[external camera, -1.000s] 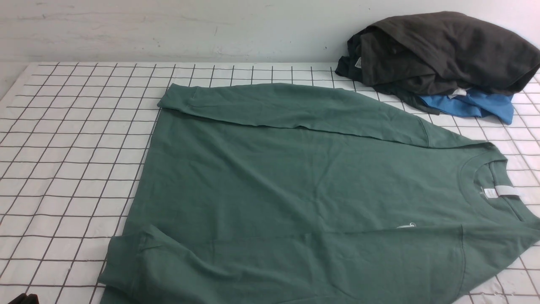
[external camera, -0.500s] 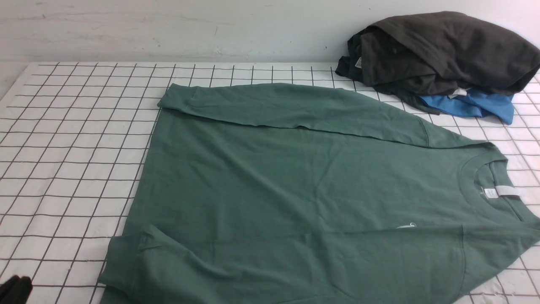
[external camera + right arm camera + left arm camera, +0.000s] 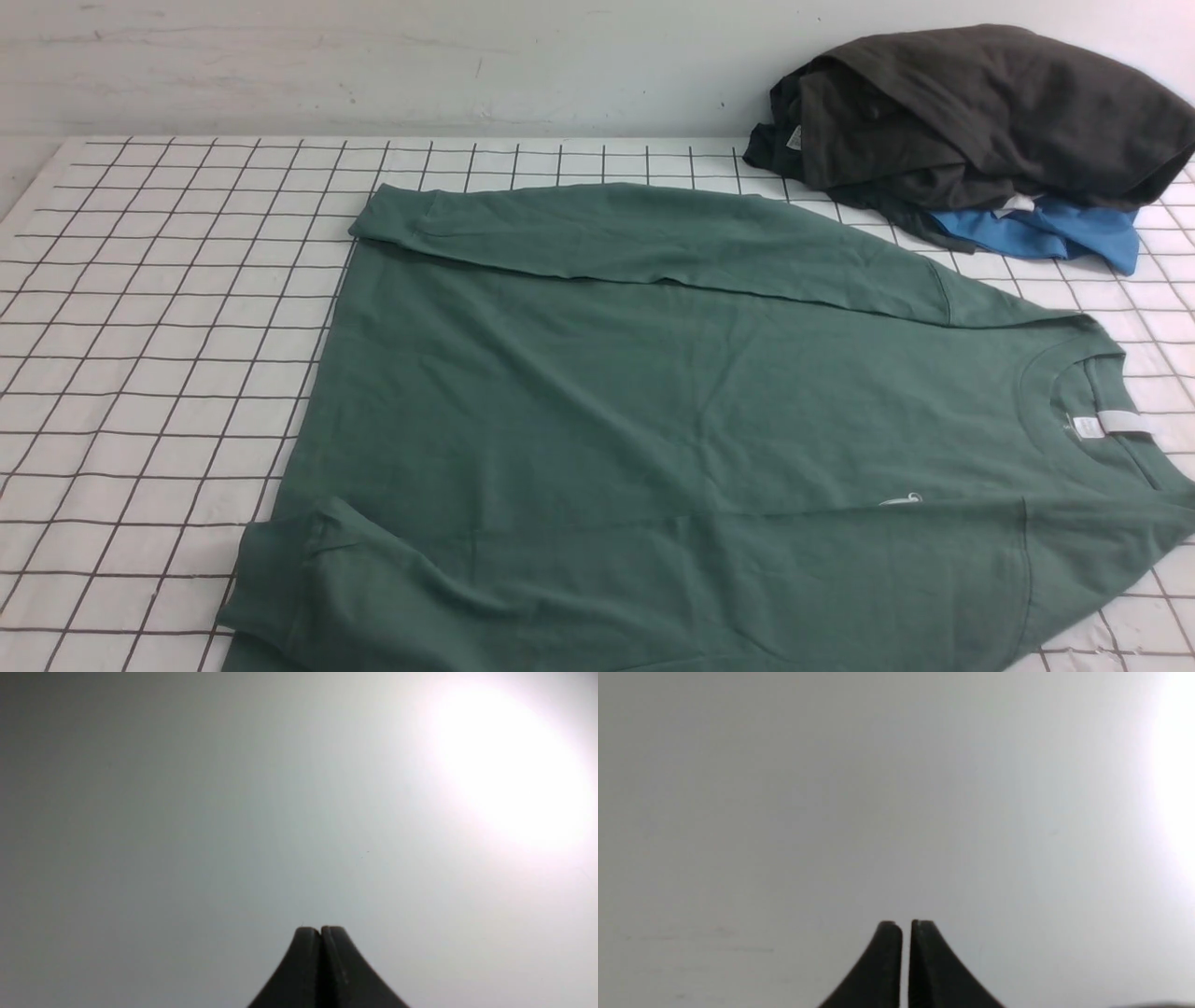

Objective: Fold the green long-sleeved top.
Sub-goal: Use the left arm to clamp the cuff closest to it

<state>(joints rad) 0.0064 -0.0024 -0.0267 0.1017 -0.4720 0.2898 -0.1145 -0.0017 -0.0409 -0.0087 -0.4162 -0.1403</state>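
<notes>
Apart from the shut, empty left claw [image 3: 906, 926] and right claw [image 3: 319, 931], the green long-sleeved top [image 3: 607, 392] lies spread.

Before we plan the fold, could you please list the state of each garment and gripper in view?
Green long-sleeved top: spread out, both sleeves laid across the body, near sleeve rumpled at the cuff, near edge out of frame.
Dark grey-brown garment: bunched in a heap.
Bright blue garment: crumpled, partly under the heap.
Left gripper: shut, holding nothing.
Right gripper: shut, holding nothing.
</notes>
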